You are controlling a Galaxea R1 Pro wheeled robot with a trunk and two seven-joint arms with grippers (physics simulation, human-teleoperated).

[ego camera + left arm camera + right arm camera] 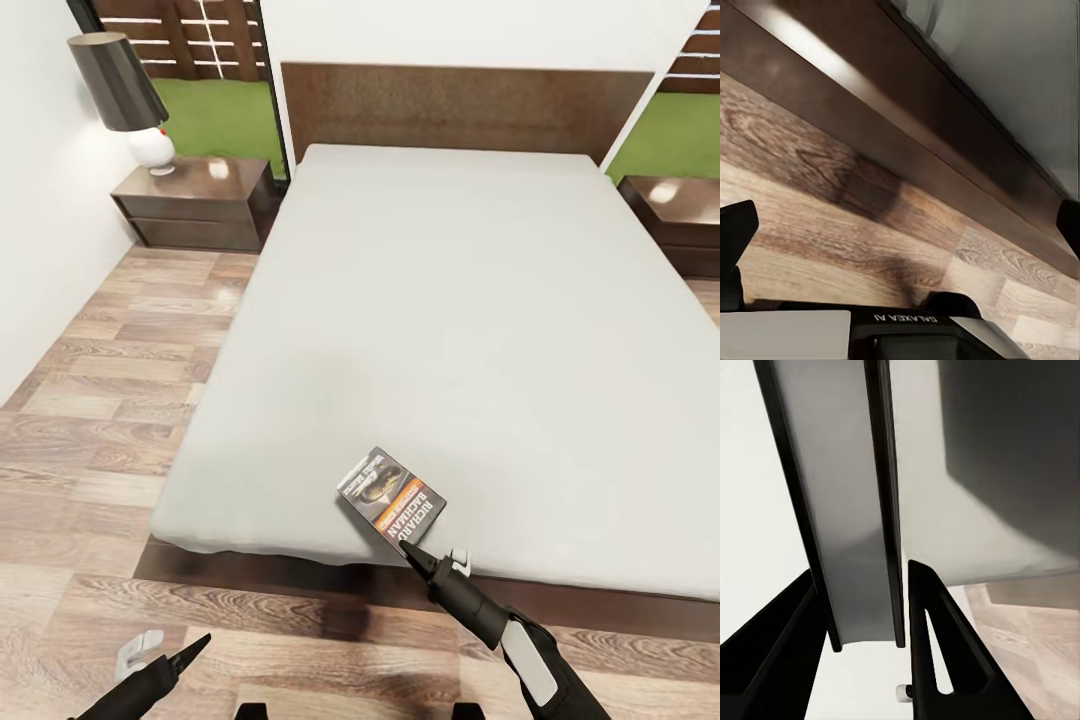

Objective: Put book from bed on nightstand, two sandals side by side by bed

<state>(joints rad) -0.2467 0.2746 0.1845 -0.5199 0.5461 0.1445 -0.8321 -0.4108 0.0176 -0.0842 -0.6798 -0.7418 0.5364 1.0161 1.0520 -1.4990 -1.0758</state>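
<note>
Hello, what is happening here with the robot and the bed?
The robot stands at the foot of the bed and reaches its right gripper to the book, which lies near the mattress's front edge. In the right wrist view the fingers sit on either side of the book's edge; whether they grip it I cannot tell. The left gripper hangs open over the floor. A nightstand with a lamp waits beside the headboard.

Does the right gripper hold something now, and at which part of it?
The right gripper is at the book, its fingers either side of the near edge; a closed grip cannot be told.
</note>
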